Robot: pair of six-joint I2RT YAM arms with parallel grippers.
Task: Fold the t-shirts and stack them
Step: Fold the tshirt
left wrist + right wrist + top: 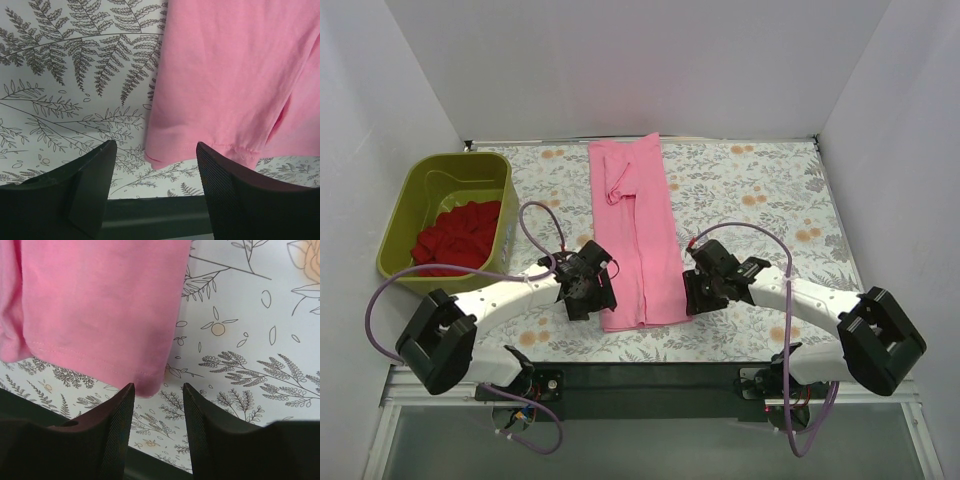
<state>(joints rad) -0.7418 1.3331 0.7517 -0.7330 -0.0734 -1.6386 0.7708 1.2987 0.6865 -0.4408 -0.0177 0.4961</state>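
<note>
Pink t-shirt [635, 240]: soft matt cloth, stitched hem. Tub [406, 214]: smooth olive plastic. Table cover [750, 210]: matt, printed.

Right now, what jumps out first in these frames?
The pink t-shirt, folded into a long strip, runs down the middle of the floral table, with the left gripper and right gripper open at its near corners. The red t-shirt lies crumpled in the olive-green tub at far left.
</note>
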